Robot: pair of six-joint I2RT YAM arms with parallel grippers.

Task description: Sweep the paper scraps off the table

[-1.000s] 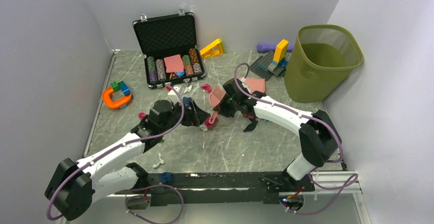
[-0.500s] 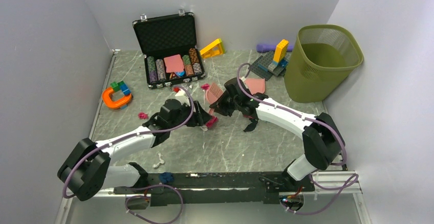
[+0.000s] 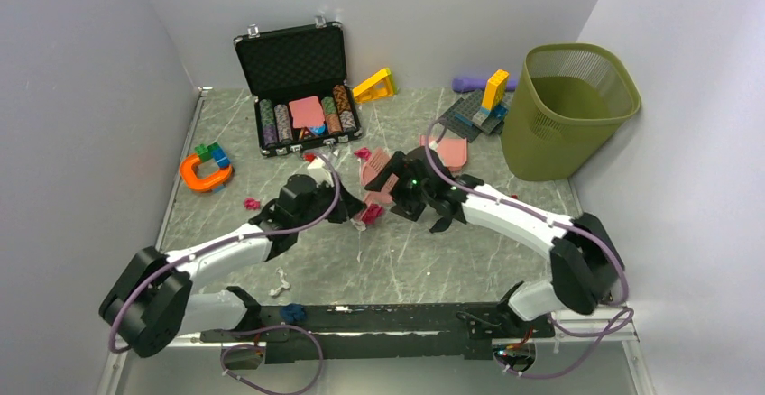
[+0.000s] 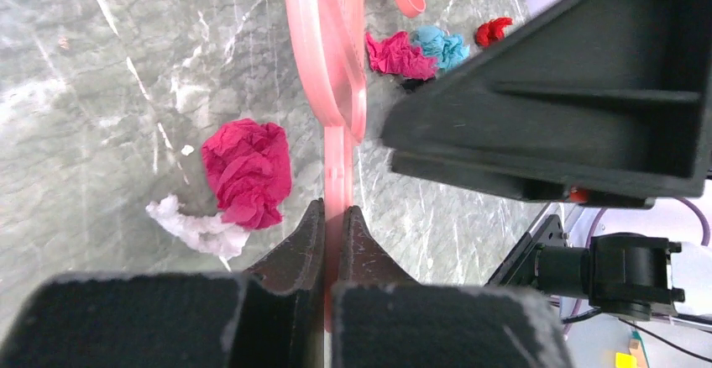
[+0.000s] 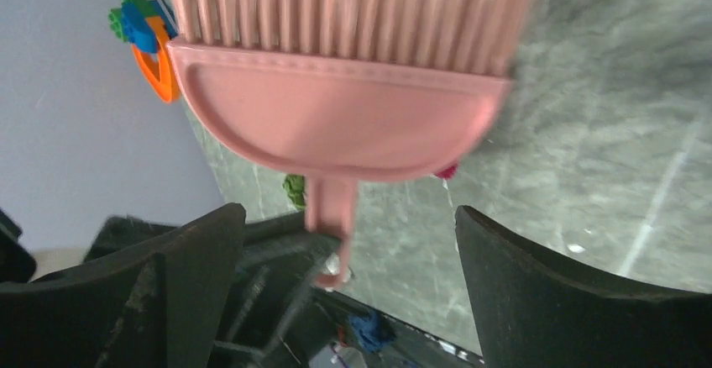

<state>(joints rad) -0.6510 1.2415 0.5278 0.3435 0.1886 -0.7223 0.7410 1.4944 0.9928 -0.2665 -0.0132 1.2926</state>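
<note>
A pink hand brush (image 3: 379, 169) hangs over the middle of the table (image 3: 406, 260). My left gripper (image 4: 334, 212) is shut on its thin handle (image 4: 337, 175). My right gripper (image 5: 348, 212) stands wide open just right of the brush head (image 5: 336, 116), touching nothing. Paper scraps lie around: a magenta wad (image 4: 248, 170) and a white one (image 4: 193, 225) beside the left fingers, magenta (image 4: 399, 55), teal (image 4: 442, 44) and red (image 4: 493, 30) wads farther off. In the top view a magenta wad (image 3: 252, 204) lies at the left and a white one (image 3: 281, 280) near the front.
A pink dustpan (image 3: 448, 150) lies behind the right gripper. An open black chip case (image 3: 298, 88) stands at the back, a green mesh bin (image 3: 568, 111) at the back right. An orange toy with blocks (image 3: 206, 171) sits left, a grey baseplate with blocks (image 3: 478, 111) beside the bin.
My left gripper reached in and shut on the brush handle. My right gripper opened wide and let the brush go, and the brush head now tips toward the back.
</note>
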